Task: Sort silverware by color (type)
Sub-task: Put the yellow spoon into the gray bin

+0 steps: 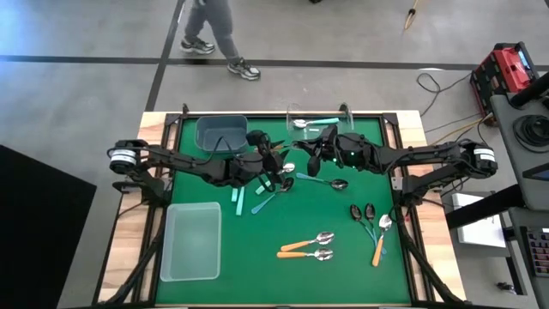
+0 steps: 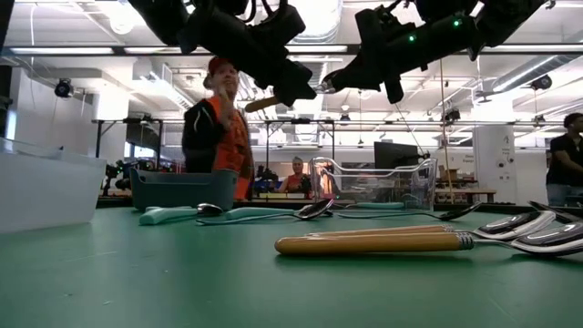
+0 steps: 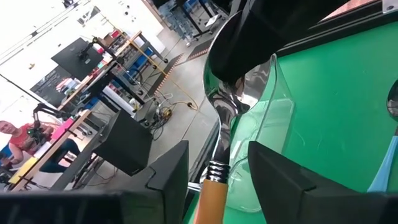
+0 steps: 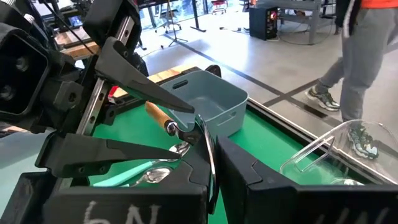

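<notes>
Both arms meet mid-air over the counter (image 1: pixel 360 257). The right end effector (image 4: pixel 202 146) is clamped on an orange spoon's (image 4: pixel 171 127) bowl, while the left end effector's (image 3: pixel 214 186) fingers straddle its handle. Other spoons (image 1: pixel 307 249) lie below.

Surface (image 1: pixel 283 275): carries all items; arms enter from left and right and meet near its far middle.
Far-left bin (image 1: pixel 221 134): at the far edge, left of centre.
Far clear container (image 1: pixel 319 117): at the far edge, right of the bin; one spoon (image 1: pixel 314 123) inside.
Near-left tray (image 1: pixel 191 241): near-left corner (standing apart from the spoons).
Centre cluster (image 1: pixel 273 190): spoons lying below the left claw (image 1: pixel 276 163).
Lone spoon (image 1: pixel 324 182): just right of the cluster.
Near pair (image 1: pixel 306 249): two spoons side by side, near centre.
Right group (image 1: pixel 372 225): several spoons by the right edge.
Handover: the left claw and the right claw (image 1: pixel 307 156) both on one spoon (image 4: pixel 171 129) above the surface.
</notes>
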